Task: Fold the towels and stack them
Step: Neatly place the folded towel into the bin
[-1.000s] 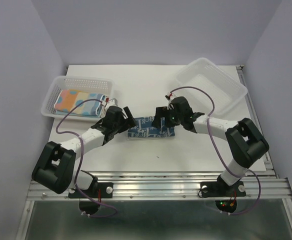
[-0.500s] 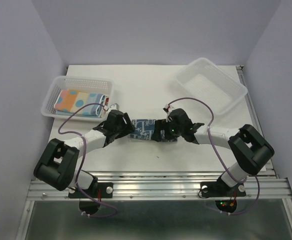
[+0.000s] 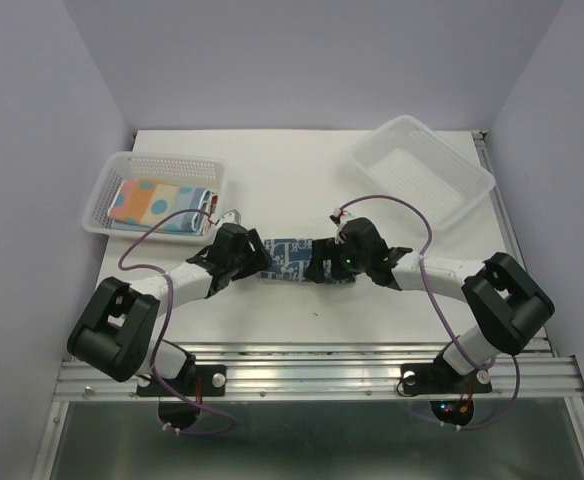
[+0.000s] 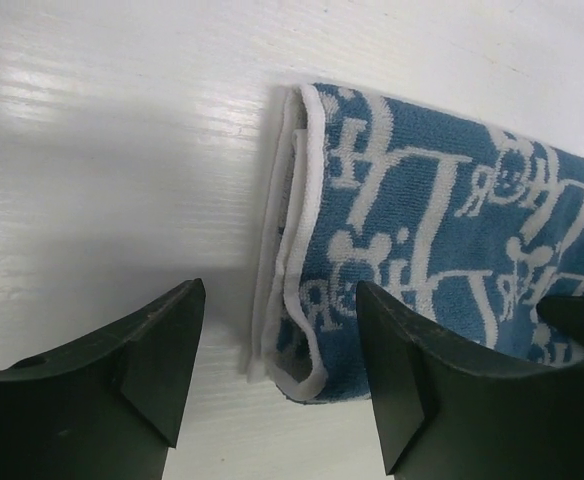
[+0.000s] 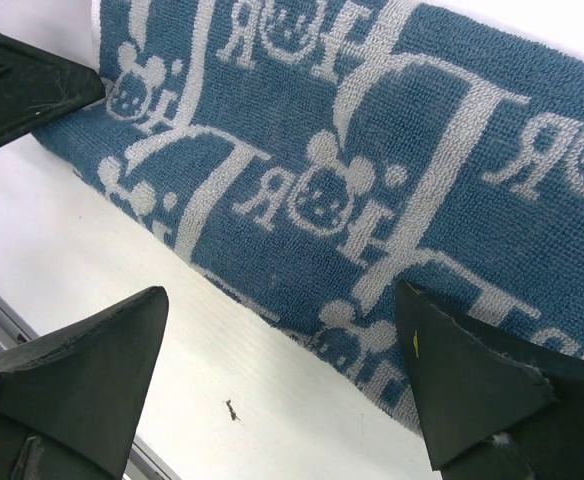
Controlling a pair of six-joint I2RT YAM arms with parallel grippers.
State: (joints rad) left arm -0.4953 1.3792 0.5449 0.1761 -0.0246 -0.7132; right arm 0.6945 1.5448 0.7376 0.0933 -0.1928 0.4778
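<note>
Flat on the white table (image 3: 302,170), between both arms: folded blue-and-white patterned terry towel (image 4: 442,230); straddled at its white-hemmed end by the left tool (image 4: 277,300), parted, nothing pinched (one finger over bare table); spanned at the other end by the right tool (image 5: 280,300), spread wide, gripping nothing.

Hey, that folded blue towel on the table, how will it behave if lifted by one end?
Probably floppy: the blue towel is soft terry, so its free end would likely droop. The loose layers at its white hem may fall open. It looks thin, so likely light.
</note>
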